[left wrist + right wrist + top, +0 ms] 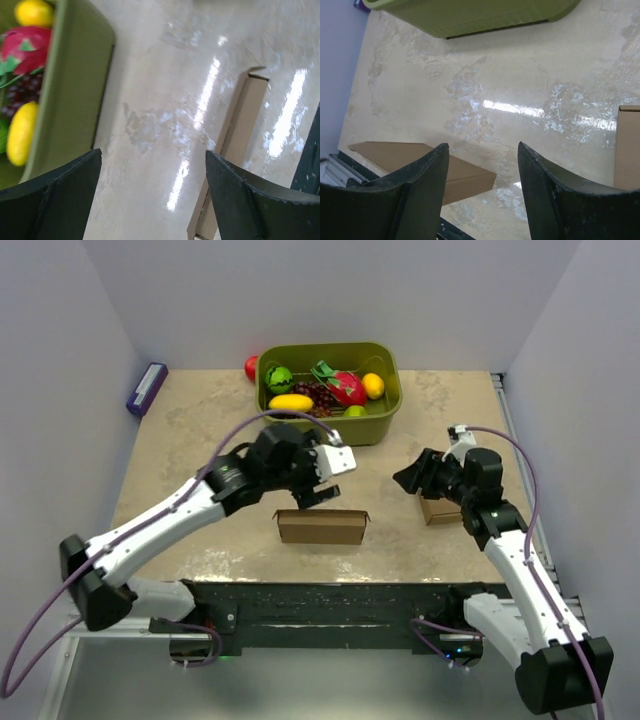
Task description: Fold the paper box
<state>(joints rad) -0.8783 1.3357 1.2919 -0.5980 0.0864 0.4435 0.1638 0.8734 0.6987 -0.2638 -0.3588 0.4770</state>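
Note:
The paper box [322, 526] is a wide, flat brown cardboard piece lying near the table's front edge, in the middle. My left gripper [320, 483] hovers high above the table, open and empty. In the left wrist view the box [245, 117] runs beside the right finger [250, 200] of that gripper [152, 155]. My right gripper [408, 478] is open and empty, to the right of the box and apart from it. In the right wrist view the box [465, 172] shows at lower left, behind the left finger of the gripper [482, 146].
A small brown cardboard cube [440, 508] sits under my right arm and also shows in the right wrist view [627, 145]. A green bin [385, 412] of toy fruit stands at the back; its wall [70, 95] shows in the left wrist view. A purple object [146, 388] lies far left.

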